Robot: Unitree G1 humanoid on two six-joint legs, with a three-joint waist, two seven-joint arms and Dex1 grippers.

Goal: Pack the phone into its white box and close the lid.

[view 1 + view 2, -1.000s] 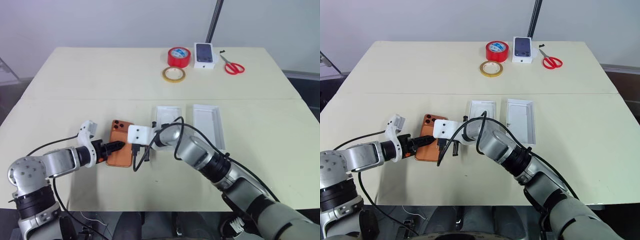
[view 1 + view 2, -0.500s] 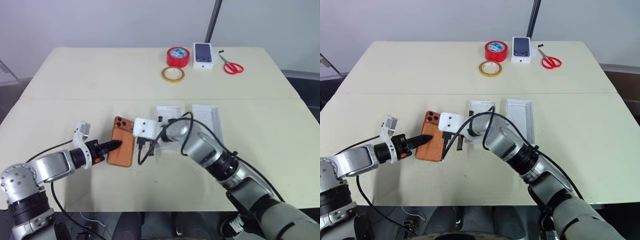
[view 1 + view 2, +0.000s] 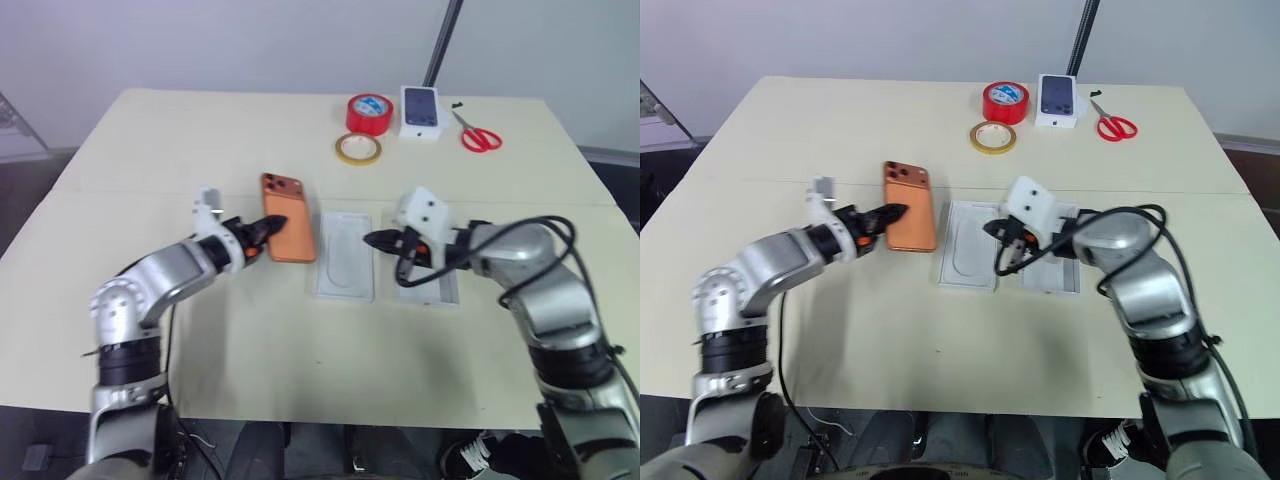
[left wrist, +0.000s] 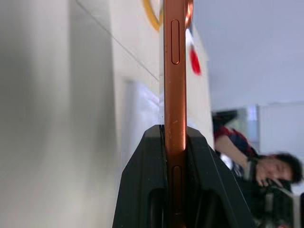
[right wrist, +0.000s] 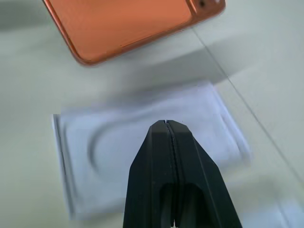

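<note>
While the left end effector (image 3: 262,231) pinches the phone (image 3: 287,217) by its edge, holding it above the surface (image 3: 200,140) just left of the box (image 3: 344,256), the carry should finish rightward and square the phone over the tray before lowering it flat. The right end effector (image 3: 372,240), closed and empty, hovers over the box and lid (image 3: 432,290); it probably needs to clear away first.

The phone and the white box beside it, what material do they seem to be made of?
The phone, clamped in the left gripper: probably a metal frame, since its orange edge shines smoothly in the left wrist view; the back looks satin, perhaps glass.
The white box: likely matte cardboard or moulded pulp, with soft, dull white walls and a pressed oval recess.
</note>
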